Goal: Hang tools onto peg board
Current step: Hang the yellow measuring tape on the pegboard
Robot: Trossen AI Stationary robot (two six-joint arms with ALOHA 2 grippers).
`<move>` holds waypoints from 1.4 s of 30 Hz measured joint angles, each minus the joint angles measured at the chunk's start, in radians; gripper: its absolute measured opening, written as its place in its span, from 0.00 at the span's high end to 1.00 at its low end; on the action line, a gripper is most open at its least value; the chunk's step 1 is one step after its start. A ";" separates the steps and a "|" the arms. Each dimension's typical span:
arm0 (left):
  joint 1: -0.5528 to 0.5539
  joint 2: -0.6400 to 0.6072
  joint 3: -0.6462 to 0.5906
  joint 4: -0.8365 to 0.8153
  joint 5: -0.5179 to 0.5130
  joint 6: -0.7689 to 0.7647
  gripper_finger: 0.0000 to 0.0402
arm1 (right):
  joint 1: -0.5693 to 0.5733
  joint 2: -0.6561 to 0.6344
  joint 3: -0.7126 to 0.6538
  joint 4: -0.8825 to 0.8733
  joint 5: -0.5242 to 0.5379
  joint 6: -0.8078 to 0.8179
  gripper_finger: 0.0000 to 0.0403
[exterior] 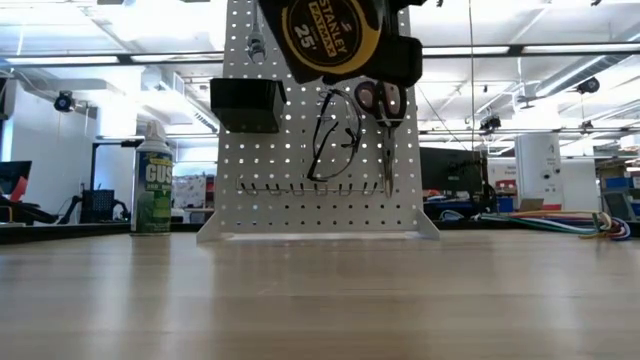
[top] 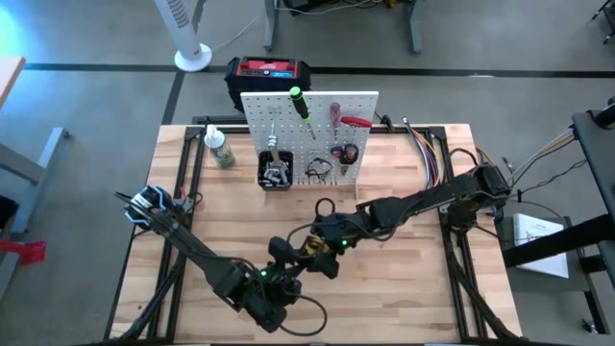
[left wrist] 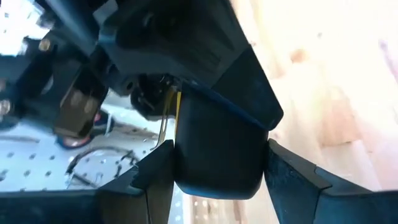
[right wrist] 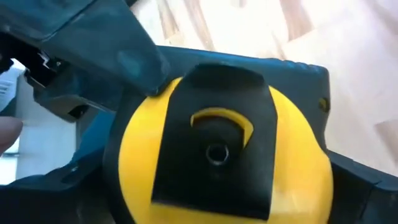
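Left of centre in my high view stands a small green-labelled spray bottle (top: 220,149) on the pale wooden slatted worktop (top: 423,288), beside the peg board. The white upright perforated peg board (top: 360,106) rises at the worktop's far edge, with a red-and-black box (top: 269,72) behind it. On its front I see a small black bin (top: 275,171) with metal pieces in it, a green-handled screwdriver (top: 300,103), a red-handled screwdriver (top: 334,113), black-framed glasses (exterior: 333,150) and red-handled scissors (exterior: 383,125) hanging.

My left arm reaches from the worktop's left side to the near centre; its tool (top: 284,258) meets the right arm's tool there. In the left wrist view, its dark fingers (left wrist: 292,171) flank a dark block, but I cannot tell whether they pinch it.

The yellow-and-black tape measure (right wrist: 214,149) hangs above the worktop, in front of the peg board in my low view. My right arm extends from the right edge toward the centre; its tool (top: 325,252) pinches the tape measure, whose black belt clip faces the right wrist camera.
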 joint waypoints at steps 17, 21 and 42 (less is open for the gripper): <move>-0.050 -0.084 -0.010 -0.387 -0.143 -0.582 0.92 | 0.133 -0.161 -0.010 -0.126 0.284 -0.254 0.03; -0.051 -0.081 -0.032 -0.383 -0.137 -0.655 1.00 | 0.126 -0.146 -0.019 -0.150 0.298 -0.226 0.05; -0.120 -0.132 -0.312 -0.724 -0.112 -1.482 0.99 | 0.073 0.091 -0.135 0.235 0.587 -0.228 0.05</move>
